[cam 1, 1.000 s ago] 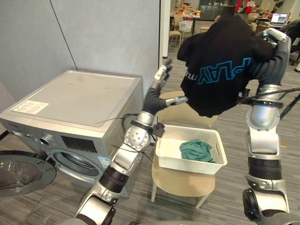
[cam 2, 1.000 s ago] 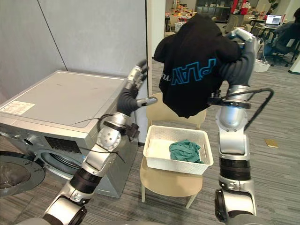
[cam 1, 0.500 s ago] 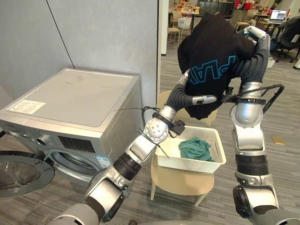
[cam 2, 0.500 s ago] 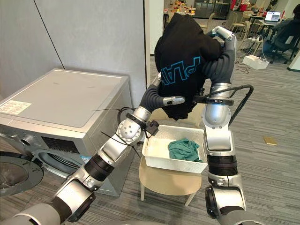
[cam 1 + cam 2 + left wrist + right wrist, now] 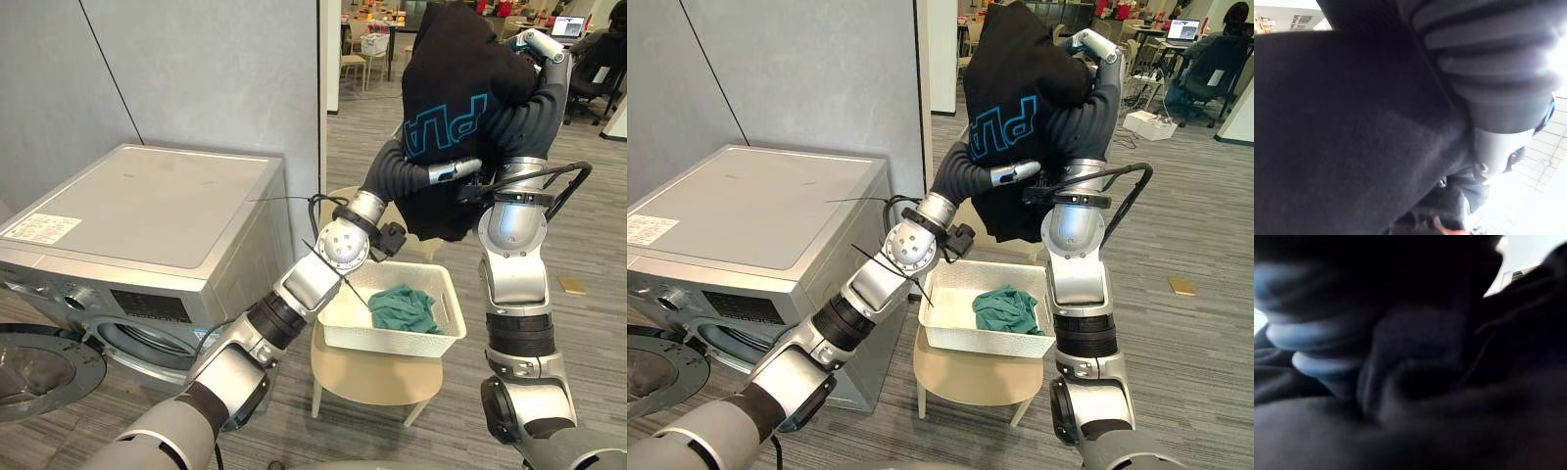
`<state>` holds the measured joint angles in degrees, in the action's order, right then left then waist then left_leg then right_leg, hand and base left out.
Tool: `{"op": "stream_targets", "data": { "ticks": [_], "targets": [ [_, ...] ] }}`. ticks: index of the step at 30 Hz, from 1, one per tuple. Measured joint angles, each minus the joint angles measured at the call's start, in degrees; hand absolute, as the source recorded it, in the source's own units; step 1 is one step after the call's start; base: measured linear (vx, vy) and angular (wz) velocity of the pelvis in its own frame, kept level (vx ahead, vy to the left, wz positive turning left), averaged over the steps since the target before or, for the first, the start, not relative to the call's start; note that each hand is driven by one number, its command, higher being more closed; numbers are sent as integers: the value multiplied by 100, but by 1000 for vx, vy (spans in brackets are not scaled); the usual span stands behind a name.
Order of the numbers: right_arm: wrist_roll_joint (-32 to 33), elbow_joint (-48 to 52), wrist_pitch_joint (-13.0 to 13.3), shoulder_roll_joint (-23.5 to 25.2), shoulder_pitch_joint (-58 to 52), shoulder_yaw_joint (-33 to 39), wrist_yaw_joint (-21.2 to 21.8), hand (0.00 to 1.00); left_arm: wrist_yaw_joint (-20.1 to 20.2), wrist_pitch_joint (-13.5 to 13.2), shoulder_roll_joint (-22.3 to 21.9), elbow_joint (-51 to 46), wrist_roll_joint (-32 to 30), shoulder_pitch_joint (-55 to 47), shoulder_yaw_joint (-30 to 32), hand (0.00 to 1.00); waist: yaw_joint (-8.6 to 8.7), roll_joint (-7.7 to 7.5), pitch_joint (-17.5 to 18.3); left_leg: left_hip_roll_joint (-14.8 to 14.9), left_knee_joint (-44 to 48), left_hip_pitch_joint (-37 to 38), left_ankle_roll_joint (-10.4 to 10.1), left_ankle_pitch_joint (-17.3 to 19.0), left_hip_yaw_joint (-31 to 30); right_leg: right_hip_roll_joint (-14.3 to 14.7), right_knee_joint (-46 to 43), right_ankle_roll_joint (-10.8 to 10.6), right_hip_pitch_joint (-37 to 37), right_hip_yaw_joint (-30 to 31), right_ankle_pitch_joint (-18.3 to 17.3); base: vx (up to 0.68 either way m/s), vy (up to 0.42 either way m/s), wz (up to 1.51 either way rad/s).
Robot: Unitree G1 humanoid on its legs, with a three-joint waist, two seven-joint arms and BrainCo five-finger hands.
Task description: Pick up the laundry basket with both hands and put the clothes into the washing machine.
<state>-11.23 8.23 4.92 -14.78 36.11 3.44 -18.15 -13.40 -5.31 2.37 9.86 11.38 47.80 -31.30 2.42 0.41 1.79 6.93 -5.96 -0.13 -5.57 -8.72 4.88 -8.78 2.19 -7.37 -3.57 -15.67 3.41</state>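
Shirt (image 5: 451, 83) raised, left hand (image 5: 453, 169) now against it, earlier apart

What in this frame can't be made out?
Left robot hand: grip hidden behind the black shirt, in eye views and left wrist view.
Right robot hand: grip buried in the shirt, in eye views and right wrist view.
Washer door: cut off by the eye views' lower left edge.
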Motion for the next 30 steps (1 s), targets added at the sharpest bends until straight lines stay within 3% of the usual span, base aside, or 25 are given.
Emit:
{"op": "stream_targets", "data": {
  "ticks": [9,10,21,26,30],
  "targets": [
    [-15,3,-173,172,63,4,-67,100,-44,0,-52,-1,20,101,46,100,2,-54,40,-2,1,-7,0,0,-4,-1,5,-30,3,-6,20,0,0,0],
    [-17,4,-192,172,58,70,-67,0,-44,0,-58,-1,20,100,46,100,4,-54,40,-1,1,-7,0,0,-3,-1,5,-19,3,-5,28,0,0,0],
    [627,423,64,190,-685,1105,-66,0,227,1,-132,29,-111,-69,253,100,32,-58,39,3,0,-6,0,0,28,1,-6,-35,61,37,16,0,0,-1],
    [894,626,147,-80,-1107,2148,-100,0,344,10,234,54,-330,-606,1003,100,117,-51,43,9,1,-3,0,2,98,6,-6,-30,74,134,28,-1,-2,-8],
    [1024,633,149,-667,-1616,3212,-181,0,336,92,978,-192,-366,-1330,2142,100,196,-47,45,14,1,-2,-8,12,160,8,4,-27,99,169,30,-4,-7,-6]
  ]
}}
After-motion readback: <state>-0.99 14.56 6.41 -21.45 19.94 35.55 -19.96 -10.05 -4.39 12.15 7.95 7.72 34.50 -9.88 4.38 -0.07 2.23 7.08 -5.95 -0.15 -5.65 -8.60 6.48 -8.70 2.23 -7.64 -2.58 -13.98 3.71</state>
